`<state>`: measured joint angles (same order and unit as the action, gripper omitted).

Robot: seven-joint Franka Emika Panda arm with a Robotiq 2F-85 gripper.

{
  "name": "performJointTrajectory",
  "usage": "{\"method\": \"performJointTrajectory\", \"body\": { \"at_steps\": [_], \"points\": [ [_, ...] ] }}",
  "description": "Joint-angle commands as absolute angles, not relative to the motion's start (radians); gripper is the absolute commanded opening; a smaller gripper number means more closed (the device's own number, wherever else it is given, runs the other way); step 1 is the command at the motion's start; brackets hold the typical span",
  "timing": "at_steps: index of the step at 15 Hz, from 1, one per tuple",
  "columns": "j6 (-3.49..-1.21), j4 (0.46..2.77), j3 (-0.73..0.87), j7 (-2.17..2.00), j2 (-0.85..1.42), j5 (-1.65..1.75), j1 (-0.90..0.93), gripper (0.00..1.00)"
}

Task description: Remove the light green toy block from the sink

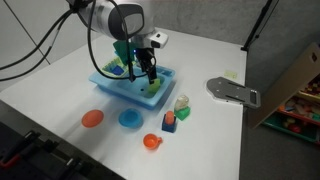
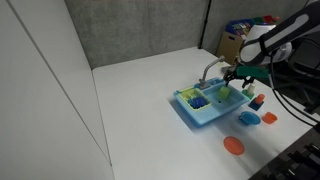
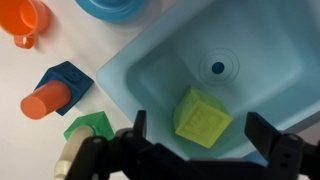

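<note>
The light green toy block (image 3: 203,117) lies on the floor of a compartment of the light blue sink (image 3: 160,70), just below the drain hole. My gripper (image 3: 200,135) hangs open right above it, one finger on each side of the block, not touching it. In both exterior views the gripper (image 1: 147,72) (image 2: 243,78) hovers above the sink (image 1: 118,88) (image 2: 200,113). The block shows as a pale green spot under the fingers (image 1: 152,86). The other compartment holds yellow-green and blue pieces (image 2: 199,98).
Outside the sink lie a blue block with an orange cylinder (image 3: 55,90), a small green block (image 3: 88,125), an orange cup (image 3: 25,20), a blue plate (image 1: 129,119) and an orange plate (image 1: 92,118). A grey metal tool (image 1: 233,92) lies near the table edge.
</note>
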<state>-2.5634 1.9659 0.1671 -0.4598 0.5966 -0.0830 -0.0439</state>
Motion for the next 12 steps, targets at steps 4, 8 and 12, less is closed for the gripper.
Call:
{"method": "performJointTrajectory", "body": {
  "at_steps": [4,8,12],
  "points": [
    [-2.660,1.952,0.185,-0.521,0.645,-0.129,-0.023,1.00],
    [-2.697,1.933,0.199,-0.551,0.695,-0.141,-0.010,1.00],
    [-2.730,1.898,0.200,-0.546,0.745,-0.157,-0.002,1.00]
  ]
}}
